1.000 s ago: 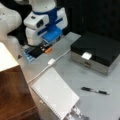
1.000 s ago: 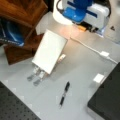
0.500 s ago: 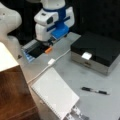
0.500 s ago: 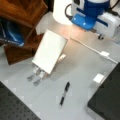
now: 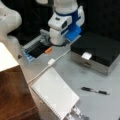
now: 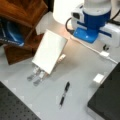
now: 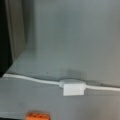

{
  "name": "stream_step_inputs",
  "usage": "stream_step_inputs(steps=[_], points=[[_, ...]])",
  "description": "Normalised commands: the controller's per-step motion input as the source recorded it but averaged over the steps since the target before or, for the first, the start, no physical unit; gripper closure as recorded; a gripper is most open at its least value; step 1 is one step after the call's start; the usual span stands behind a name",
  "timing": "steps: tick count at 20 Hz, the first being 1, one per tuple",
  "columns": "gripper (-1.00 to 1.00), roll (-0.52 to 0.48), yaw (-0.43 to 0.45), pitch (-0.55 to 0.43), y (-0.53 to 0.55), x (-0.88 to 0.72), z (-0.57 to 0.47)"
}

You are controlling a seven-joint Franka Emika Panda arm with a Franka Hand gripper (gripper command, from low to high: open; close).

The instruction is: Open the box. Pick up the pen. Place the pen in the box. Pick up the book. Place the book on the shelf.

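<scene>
The arm's white and blue wrist (image 5: 63, 23) hangs over the grey table (image 5: 75, 75) at the top of both front views, between the grey trough with a blue edge (image 5: 33, 48) and the box (image 5: 96, 53). The gripper itself is hidden under the wrist in one front view, shows only its dark fingertips below the wrist in the other, and does not appear in the wrist view, so whether the claw is parted or closed, or has hold of anything, cannot be told.

The box sits shut, its black lid down and the small white latch (image 5: 86, 55) at its front edge. The pen (image 5: 95, 90) lies flat on the table in front of the box, apart from it. The book (image 5: 55, 95) rests tilted, its lower edge propped on silver metal rails (image 6: 37, 76), just beside the dark wooden shelf (image 5: 12, 95) with its pale top.

A white cable (image 7: 32, 80) with a small white block connector (image 7: 73, 88) runs across the table below the wrist. A small orange piece (image 7: 37, 116) lies near it, by the trough.
</scene>
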Motion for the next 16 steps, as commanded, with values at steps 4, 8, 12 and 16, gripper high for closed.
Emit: stream_step_inputs(steps=[4,8,12,16], points=[[-1.0,0.269,-0.087,0.034,0.04,0.4,-0.17],[-1.0,0.271,-0.059,-0.022,0.13,0.33,-0.22],[-1.0,0.368,-0.016,-0.086,0.14,0.2,-0.27],[-1.0,0.569,0.022,-0.17,0.06,0.03,-0.29]])
